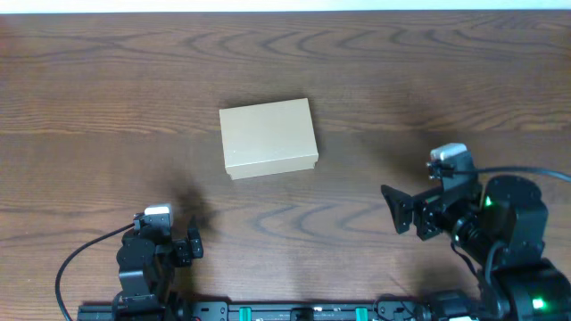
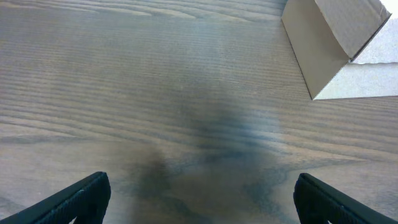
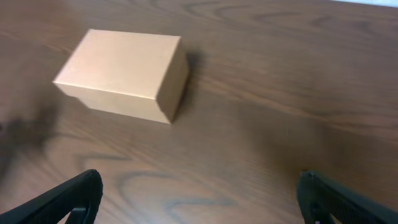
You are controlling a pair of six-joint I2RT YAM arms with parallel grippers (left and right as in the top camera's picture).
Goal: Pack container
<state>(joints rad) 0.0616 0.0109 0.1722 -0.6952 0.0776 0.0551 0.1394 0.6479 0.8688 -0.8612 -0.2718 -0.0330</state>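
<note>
The container (image 1: 268, 136) is a plain tan cardboard box with its lid shut, lying on the wooden table near the middle. It also shows at the top right of the left wrist view (image 2: 339, 46) and at the upper left of the right wrist view (image 3: 124, 74). My left gripper (image 1: 183, 242) is open and empty near the front edge, below and left of the box; its fingers show wide apart in the left wrist view (image 2: 202, 199). My right gripper (image 1: 400, 210) is open and empty, to the right of and nearer than the box, with its fingers wide apart in the right wrist view (image 3: 202, 196).
The dark wooden table (image 1: 107, 89) spreads around the box. A black rail (image 1: 294, 312) runs along the front edge between the two arm bases. No tape rolls or other loose objects are in view.
</note>
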